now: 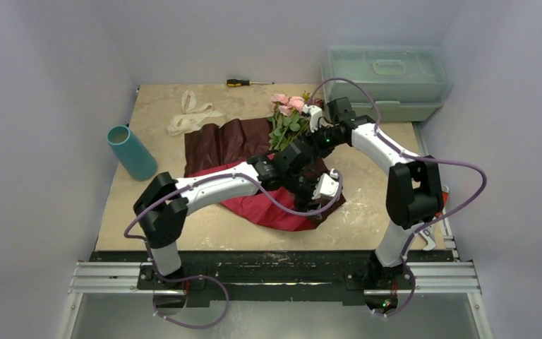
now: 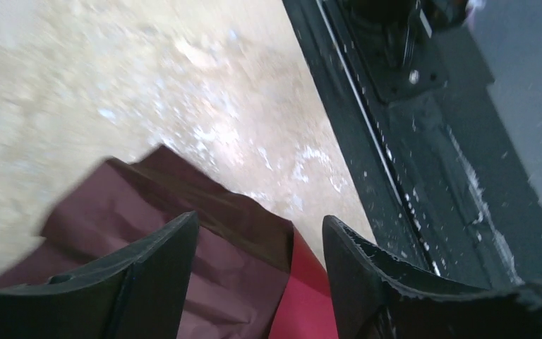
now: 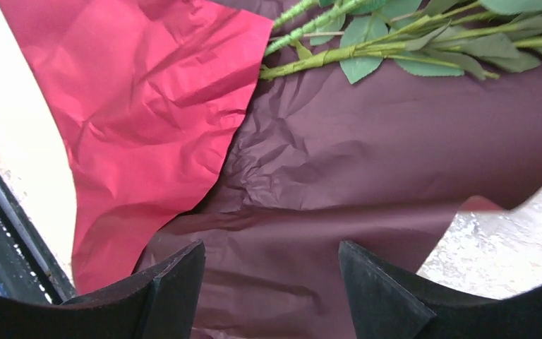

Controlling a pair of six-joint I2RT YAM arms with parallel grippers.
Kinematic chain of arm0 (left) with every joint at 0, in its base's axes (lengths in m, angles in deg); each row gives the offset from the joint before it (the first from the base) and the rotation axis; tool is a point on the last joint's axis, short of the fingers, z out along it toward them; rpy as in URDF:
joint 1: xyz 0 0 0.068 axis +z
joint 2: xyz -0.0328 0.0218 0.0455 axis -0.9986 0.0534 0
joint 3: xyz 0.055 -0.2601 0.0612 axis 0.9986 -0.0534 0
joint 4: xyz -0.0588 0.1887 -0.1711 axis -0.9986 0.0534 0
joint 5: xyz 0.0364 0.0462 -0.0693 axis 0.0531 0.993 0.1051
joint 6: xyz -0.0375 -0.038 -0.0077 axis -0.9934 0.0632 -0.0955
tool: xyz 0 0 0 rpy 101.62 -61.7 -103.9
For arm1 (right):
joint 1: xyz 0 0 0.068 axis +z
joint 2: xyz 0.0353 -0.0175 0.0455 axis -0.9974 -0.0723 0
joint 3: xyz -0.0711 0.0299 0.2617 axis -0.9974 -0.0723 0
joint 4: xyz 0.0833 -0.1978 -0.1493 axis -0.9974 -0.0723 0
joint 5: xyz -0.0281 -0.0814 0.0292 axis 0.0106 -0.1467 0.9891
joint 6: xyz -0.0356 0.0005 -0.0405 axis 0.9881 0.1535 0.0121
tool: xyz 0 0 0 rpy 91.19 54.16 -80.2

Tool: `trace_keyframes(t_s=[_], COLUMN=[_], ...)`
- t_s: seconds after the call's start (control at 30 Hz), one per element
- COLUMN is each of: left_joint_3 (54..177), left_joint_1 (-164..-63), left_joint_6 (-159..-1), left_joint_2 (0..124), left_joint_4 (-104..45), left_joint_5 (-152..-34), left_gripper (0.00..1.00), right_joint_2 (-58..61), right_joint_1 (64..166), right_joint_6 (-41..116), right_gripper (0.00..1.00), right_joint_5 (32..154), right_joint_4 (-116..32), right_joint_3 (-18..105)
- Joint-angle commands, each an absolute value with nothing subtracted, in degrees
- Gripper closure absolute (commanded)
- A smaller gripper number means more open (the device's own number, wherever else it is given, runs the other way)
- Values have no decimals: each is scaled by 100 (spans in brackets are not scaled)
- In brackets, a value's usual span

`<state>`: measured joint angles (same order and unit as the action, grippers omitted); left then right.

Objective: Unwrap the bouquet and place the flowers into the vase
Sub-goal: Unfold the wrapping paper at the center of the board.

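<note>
Beige stone-like table (image 1: 183, 226) fills the top view; the maroon paper (image 1: 226, 141) lies spread open in the middle; the flowers (image 1: 288, 116) lie at its far edge, unwrapped; the vase (image 1: 130, 152) sits at the left, well apart from them. At the left wrist, the left gripper (image 2: 260, 222) has its fingers spread above a paper corner, holding nothing. At the right wrist, the right gripper (image 3: 269, 247) is spread wide over the paper too; green stems (image 3: 324, 58) lie ahead of it.

The flowers (image 1: 287, 104) are pink on green leafy stems. The wrapping paper (image 1: 219, 141) is maroon on 1 face, bright red on the other. The vase (image 1: 133, 152) is teal, the ribbon (image 1: 190, 116) cream, the table (image 1: 154, 106) mottled beige.
</note>
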<state>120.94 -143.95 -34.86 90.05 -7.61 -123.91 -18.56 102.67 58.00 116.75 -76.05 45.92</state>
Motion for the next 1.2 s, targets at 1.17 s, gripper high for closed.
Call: trace_keyframes(t_s=[1.17], left_joint_3=[14596], left_joint_1=[-10824], left_joint_6=[-4365], left_joint_2=[11680], left_joint_4=[1229], left_joint_5=[-13236], left_gripper=[19], right_joint_2=[-3176], right_joint_1=[10281], right_joint_6=[6142], right_gripper=[31], right_joint_5=[11395], right_joint_4=[-7944], right_joint_3=[4909])
